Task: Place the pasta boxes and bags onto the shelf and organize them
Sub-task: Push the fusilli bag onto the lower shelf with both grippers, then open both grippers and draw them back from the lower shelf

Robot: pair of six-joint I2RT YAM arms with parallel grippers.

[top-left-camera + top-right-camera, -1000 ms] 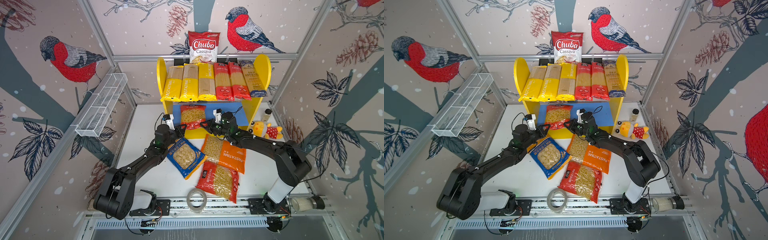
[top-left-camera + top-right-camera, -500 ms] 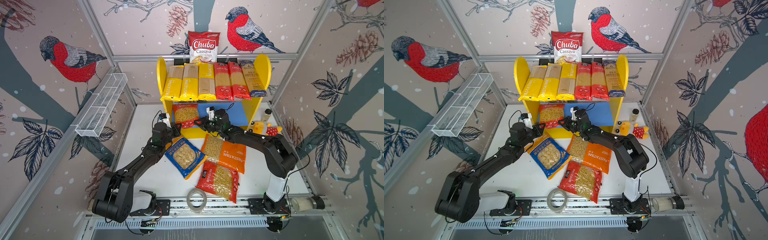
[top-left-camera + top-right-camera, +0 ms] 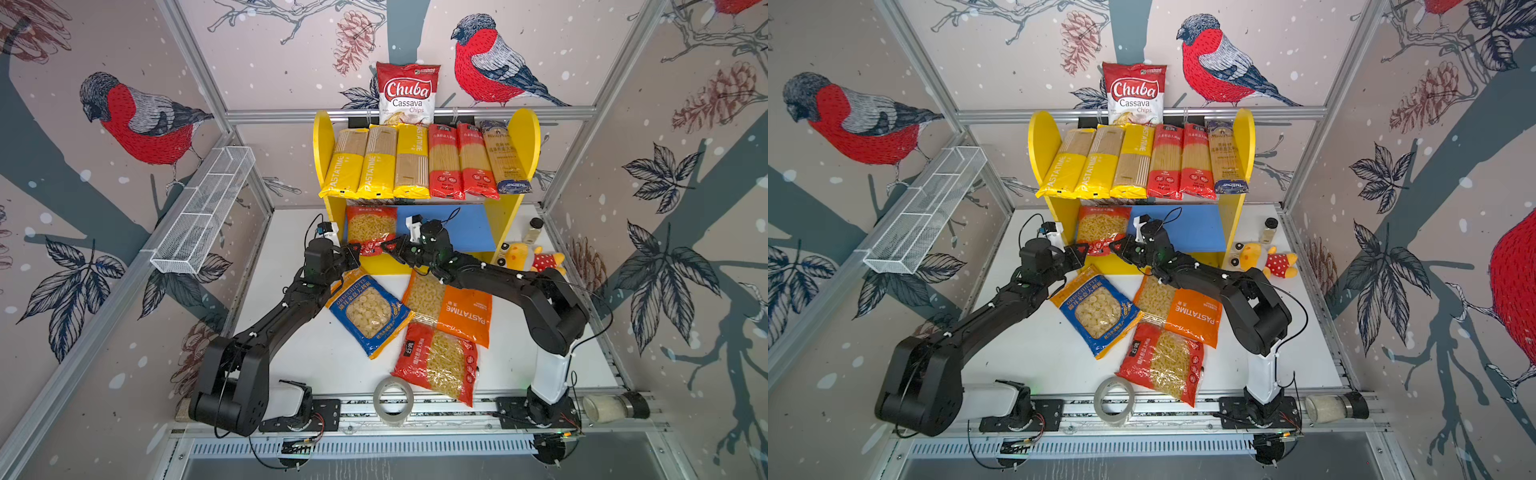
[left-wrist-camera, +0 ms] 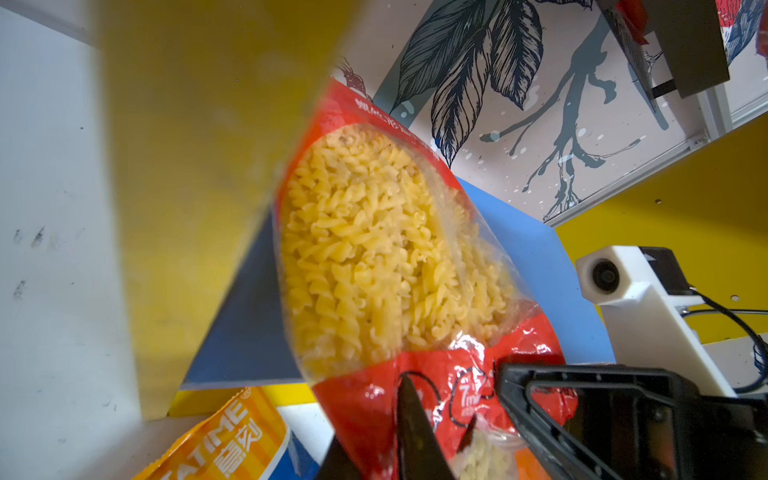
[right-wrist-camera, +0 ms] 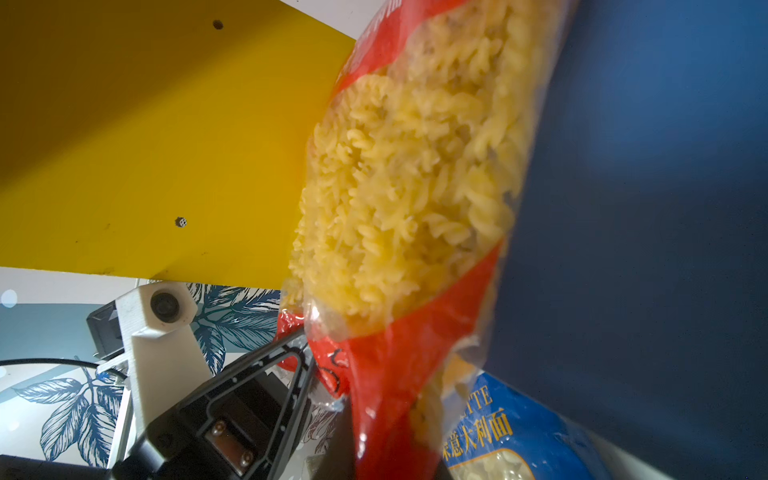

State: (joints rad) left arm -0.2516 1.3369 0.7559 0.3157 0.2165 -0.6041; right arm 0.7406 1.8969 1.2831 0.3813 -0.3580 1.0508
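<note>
Mostly, the shelf's (image 3: 525, 141) upper board is hidden from you under six long spaghetti packs (image 3: 424, 162). Below, your left gripper (image 3: 355, 253) pinches the red bag (image 3: 371, 227) of yellow spirals at the blue lower board's left end, beside the yellow side panel; your right gripper (image 3: 385, 248), fingertips hidden, nips its other bottom corner.

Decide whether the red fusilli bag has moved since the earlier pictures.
Yes. In a top view the red fusilli bag has shifted leftward, closer to the yellow side panel of the shelf on that side.
</note>
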